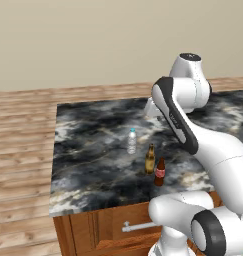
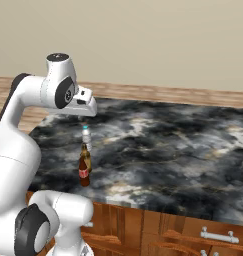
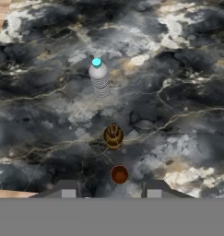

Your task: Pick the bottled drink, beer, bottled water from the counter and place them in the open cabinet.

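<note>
Marbled stone desk (image 1: 93, 150): ribbed clear water (image 3: 99, 78), amber beer (image 3: 113, 136), short red-brown drink (image 3: 119, 174). Fingers (image 3: 109, 190) open, empty, above drink.

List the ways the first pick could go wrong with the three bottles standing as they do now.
1. The bottled drink, beer and bottled water stand in a tight row on the counter; a finger closing on one may well knock its neighbour over.
2. The bottled drink stands near the counter's front edge, so a nudge might send it off.
3. The gripper hangs above the bottled drink with its jaws open; descending off-centre could hit the cap.
</note>
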